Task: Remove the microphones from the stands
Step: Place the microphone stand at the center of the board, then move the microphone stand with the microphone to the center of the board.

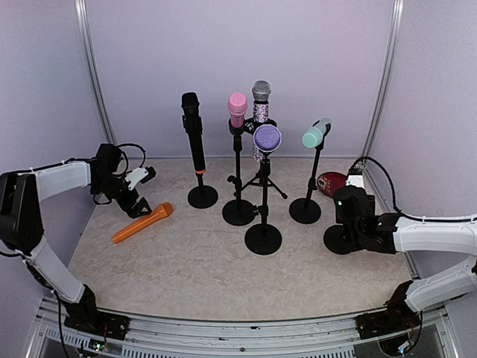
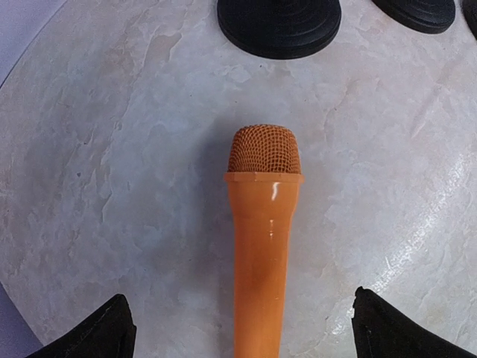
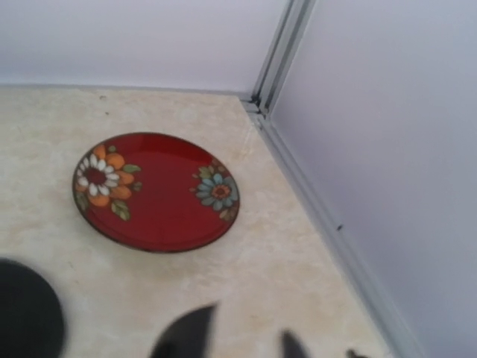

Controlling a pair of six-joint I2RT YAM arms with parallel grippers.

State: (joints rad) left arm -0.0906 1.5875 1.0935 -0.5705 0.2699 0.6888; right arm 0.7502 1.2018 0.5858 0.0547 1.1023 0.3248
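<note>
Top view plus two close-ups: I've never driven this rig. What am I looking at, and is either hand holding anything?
The top view looks down from behind two robot arms bolted at the table's near edge; each ends in a two-finger hand. The close-ups come from cameras on the wrists.

The left hand hangs open over an orange microphone lying flat on the table. Its dark fingertips show in that close-up's bottom corners.

The right hand points at a red flowered plate by the right wall, fingers apart with nothing between them.

Five microphones sit in stands mid-table: black, pink, glittery silver, purple, teal. Neither hand holds anything.
</note>
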